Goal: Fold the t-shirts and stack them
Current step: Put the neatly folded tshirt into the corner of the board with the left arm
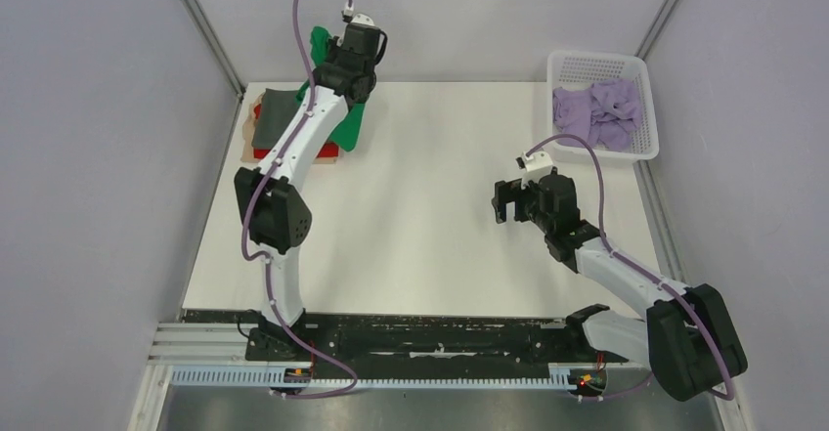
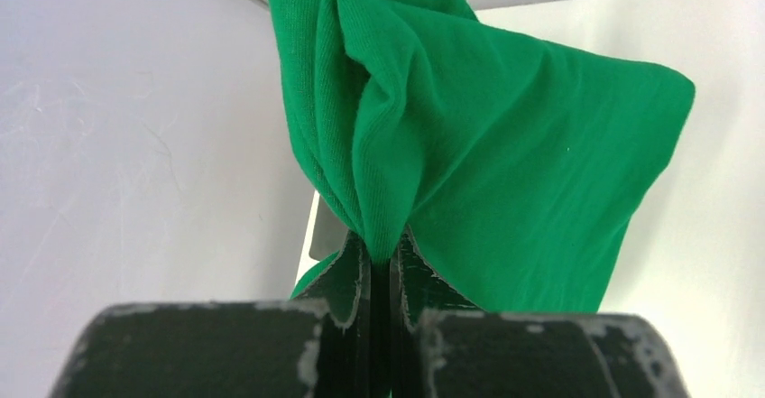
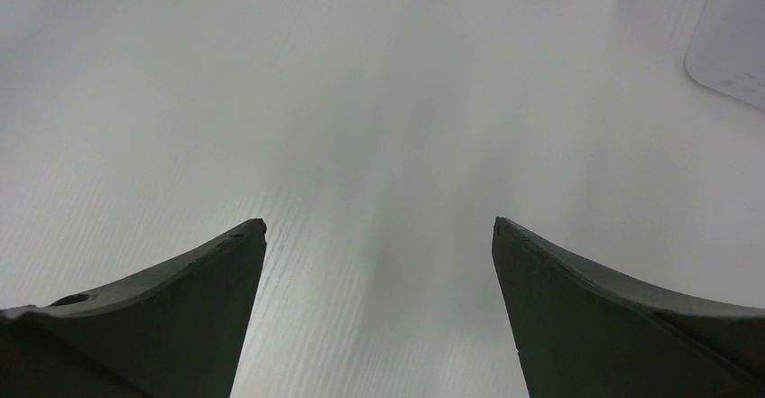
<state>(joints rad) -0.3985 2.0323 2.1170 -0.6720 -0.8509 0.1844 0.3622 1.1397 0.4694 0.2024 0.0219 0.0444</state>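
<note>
**Left gripper** (image 2: 386, 255): the jaws are pressed together on a bunched pleat of the bright green t-shirt (image 2: 487, 145). The cloth fans out directly beyond the fingertips. The fingers (image 2: 347, 281) are black and flat, with paint worn pale along their edges. The shirt is a fine knit with a faint ribbed grain. It gathers into soft vertical folds at the pinch and spreads to a blunt corner on the right.

In the top view, this gripper sits at the far left corner of the white table (image 1: 420, 206). Green cloth shows on both sides of it. The lower part of the shirt reaches a pile of folded shirts just beside the arm: dark grey (image 1: 277, 113) on top, red (image 1: 330, 150) and tan (image 1: 247, 136) at the edges.

**Right gripper** (image 3: 379, 226): the tapered dark fingers are spread wide and hold nothing. They sit over bare, finely ridged tabletop, well apart from the green shirt.

At the far right corner is a white perforated plastic basket (image 1: 598, 63), which holds a crumpled lilac shirt (image 1: 596, 113).
</note>
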